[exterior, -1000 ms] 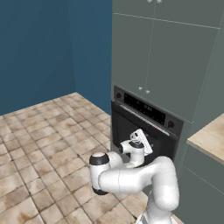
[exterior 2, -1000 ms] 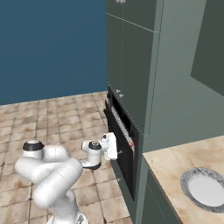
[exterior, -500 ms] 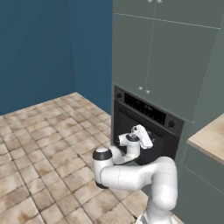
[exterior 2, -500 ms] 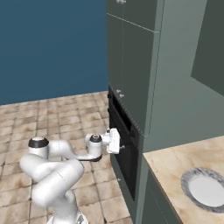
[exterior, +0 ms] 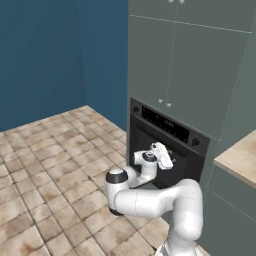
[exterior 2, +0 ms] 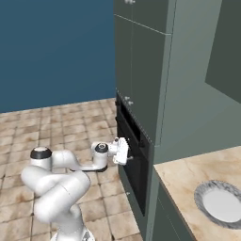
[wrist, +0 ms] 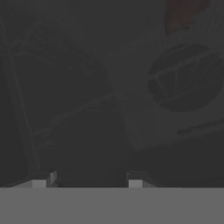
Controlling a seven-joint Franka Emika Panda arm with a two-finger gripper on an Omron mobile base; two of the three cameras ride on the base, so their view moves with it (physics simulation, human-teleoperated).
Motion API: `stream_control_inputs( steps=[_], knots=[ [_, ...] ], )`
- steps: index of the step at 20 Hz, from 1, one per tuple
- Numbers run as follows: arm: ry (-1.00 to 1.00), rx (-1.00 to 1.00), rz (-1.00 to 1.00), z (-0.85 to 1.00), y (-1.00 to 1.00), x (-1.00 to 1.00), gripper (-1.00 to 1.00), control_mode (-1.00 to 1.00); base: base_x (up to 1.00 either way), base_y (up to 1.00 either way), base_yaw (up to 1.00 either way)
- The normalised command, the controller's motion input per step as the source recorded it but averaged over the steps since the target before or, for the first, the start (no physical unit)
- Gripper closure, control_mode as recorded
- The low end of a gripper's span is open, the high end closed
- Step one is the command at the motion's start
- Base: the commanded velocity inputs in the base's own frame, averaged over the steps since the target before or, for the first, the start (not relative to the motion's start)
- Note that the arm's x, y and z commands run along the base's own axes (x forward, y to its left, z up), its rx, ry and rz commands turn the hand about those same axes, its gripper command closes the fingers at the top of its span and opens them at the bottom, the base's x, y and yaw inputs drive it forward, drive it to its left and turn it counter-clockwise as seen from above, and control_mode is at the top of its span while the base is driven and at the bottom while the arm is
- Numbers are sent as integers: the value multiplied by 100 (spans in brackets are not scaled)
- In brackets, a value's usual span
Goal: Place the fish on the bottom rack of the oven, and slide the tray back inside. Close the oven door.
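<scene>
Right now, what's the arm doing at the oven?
The white arm's hand is pressed up against the front of the black built-in wall oven, just below the dark control strip. The wide flat black oven door looks shut. The hand is at the door's front panel, below the handle, and does not grip it. On the beige counter to the right sits a round grey plate, untouched.

A white robot arm holds its pincer (exterior 2: 128,151) against the closed oven door (exterior 2: 132,162) beneath grey-green cabinets (exterior 2: 141,70). A round grey plate (exterior 2: 221,204) sits on the counter (exterior 2: 186,181).
</scene>
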Motion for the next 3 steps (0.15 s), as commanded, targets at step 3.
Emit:
stream_control_inputs(
  steps=[3],
  knots=[
    [0,0,0,0,-6,0,-100,-100,0,0,0]
  ],
)
